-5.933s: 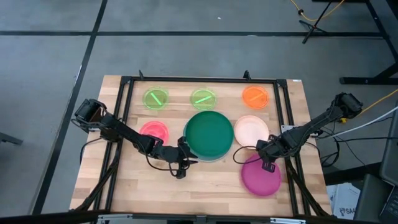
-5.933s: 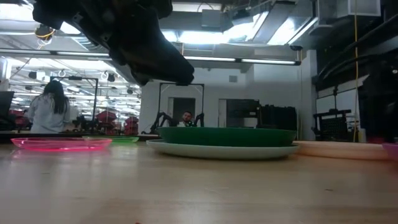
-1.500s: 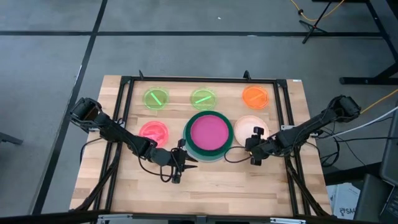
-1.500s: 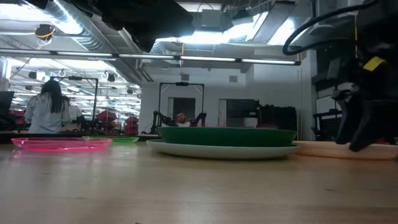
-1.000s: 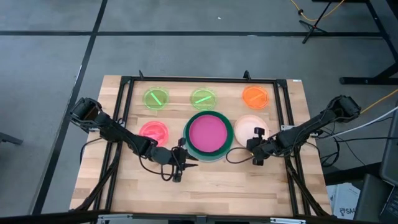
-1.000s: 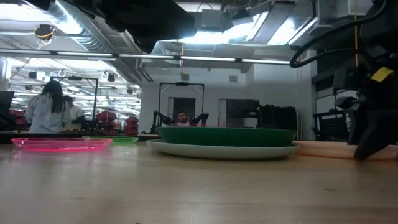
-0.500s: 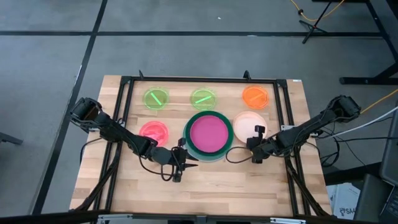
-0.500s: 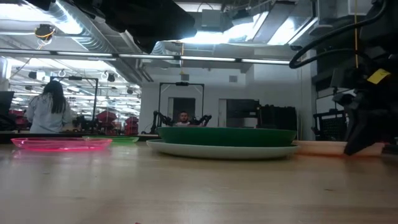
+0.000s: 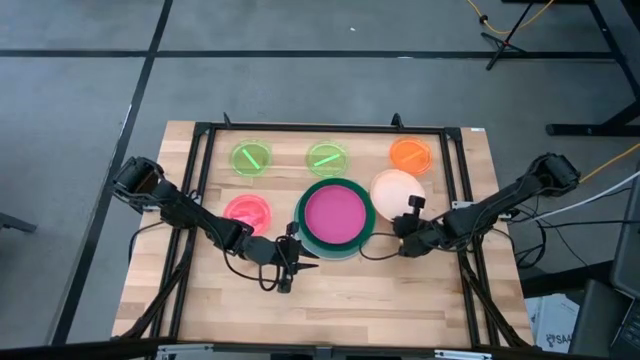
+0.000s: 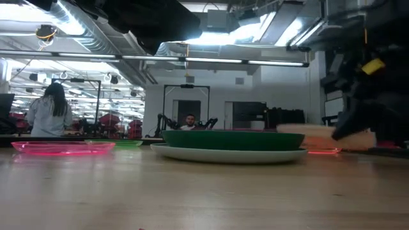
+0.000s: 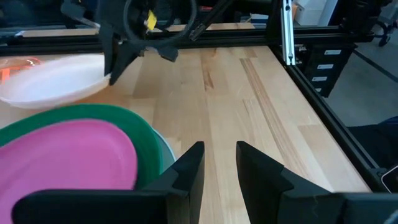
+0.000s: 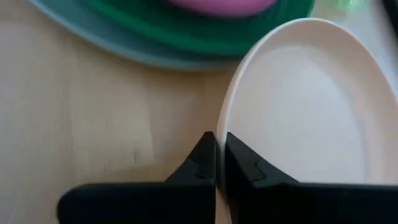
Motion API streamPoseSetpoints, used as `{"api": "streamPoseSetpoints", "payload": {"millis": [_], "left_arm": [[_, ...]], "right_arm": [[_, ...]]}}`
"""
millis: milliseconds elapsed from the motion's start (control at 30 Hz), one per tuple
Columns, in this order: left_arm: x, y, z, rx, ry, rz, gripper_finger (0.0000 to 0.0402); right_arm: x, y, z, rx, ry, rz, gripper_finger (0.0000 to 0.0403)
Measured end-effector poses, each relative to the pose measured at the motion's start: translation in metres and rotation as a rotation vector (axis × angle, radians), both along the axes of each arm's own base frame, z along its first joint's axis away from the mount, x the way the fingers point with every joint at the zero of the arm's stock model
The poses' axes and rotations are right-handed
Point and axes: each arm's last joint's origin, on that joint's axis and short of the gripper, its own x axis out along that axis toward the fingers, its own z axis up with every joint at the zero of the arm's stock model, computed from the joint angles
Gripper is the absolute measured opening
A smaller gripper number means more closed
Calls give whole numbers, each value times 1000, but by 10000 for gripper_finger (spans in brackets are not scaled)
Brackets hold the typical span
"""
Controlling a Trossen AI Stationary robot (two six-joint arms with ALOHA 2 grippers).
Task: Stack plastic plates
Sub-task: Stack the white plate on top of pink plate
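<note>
Light blue plate [image 9: 301, 226], dark green plate [image 9: 365, 222] and magenta plate [image 9: 335, 215] sit stacked at table centre. Right gripper [image 9: 409, 221] pinches the cream plate [image 9: 395, 187] by its rim, raised just beside the stack. Left gripper [image 9: 311, 255] waits near the stack, fingers apart.

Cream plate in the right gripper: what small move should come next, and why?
Probably carry it sideways over the stack. The right gripper is shut on the rim of the cream plate, which the low view shows lifted off the table beside the stack. The magenta plate already tops the dark green plate, so the cream one likely goes onto it. The left gripper waits open nearby.
</note>
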Motion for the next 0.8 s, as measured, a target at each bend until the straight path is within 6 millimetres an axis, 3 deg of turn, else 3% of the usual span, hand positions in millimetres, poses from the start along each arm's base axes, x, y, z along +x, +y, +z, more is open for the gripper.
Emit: {"api": "streamPoseSetpoints", "payload": {"millis": [367,600,800], "left_arm": [[0,0,0,0,0,1,86],[0,0,0,-1,-2,1,86],[0,0,1,-3,-6,1,86]], "right_arm": [[36,16,42,-137,-162,228,4],[55,27,41,-183,-238,375,4],[71,20,27,-113,-221,419,4]]}}
